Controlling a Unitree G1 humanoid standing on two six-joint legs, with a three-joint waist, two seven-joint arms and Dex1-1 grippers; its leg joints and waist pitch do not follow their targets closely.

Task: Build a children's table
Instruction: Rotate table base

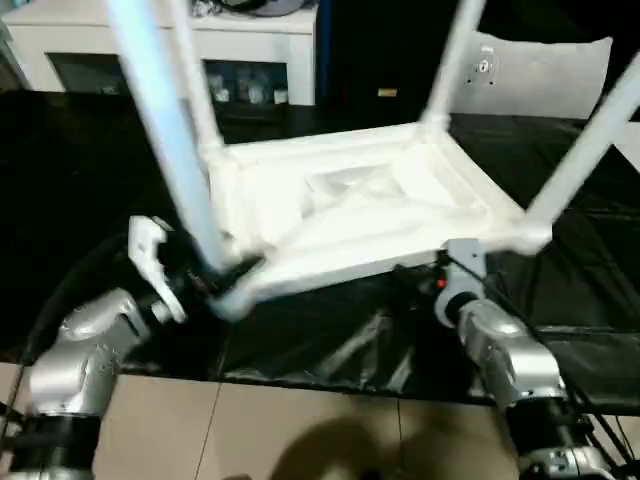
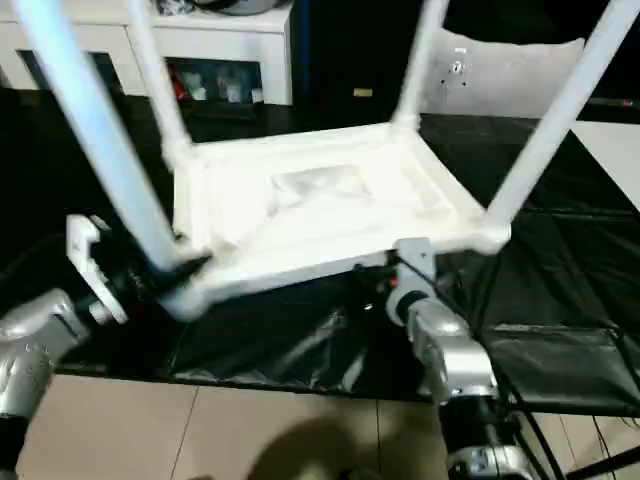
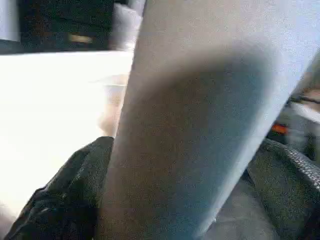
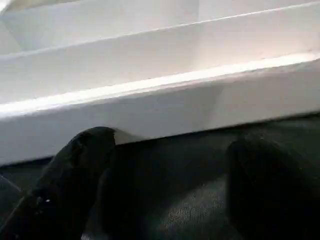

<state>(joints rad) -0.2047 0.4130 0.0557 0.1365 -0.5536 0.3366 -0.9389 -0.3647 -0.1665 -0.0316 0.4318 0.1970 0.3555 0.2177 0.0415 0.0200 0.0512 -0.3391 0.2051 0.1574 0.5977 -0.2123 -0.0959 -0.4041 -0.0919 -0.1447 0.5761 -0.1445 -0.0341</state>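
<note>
The left gripper (image 1: 215, 275) sits at the near left corner of the children's table (image 1: 350, 215), its two black fingers (image 3: 70, 195) standing apart on either side of the near left leg (image 1: 165, 130) close to where that leg enters its corner socket; in the left wrist view the pale tube rises between the dark pads, and whether either pad touches it cannot be told. The right gripper (image 4: 170, 175) is wide open, its two fingertips (image 4: 85, 160) lying low on the black cover just in front of the table's near rim (image 4: 165, 100), with nothing between them; the left-hand fingertip reaches right up to the rim's lower edge, though contact is unclear. From the head camera the right wrist (image 1: 460, 285) shows just below the near edge of the white top, towards its right half. The children's table lies upside down on the black-covered work table (image 1: 330, 340), ribbed underside facing up, with all four white legs standing up from the corner sockets: near left, far left (image 1: 195, 80), far right (image 1: 455, 60) and near right (image 1: 590, 140). Both silver forearms (image 1: 85, 350) reach in from the near side, over a pale floor (image 1: 260, 430). Behind the work table stand a white cabinet (image 1: 160, 50) and a grey panel (image 1: 540, 75).
</note>
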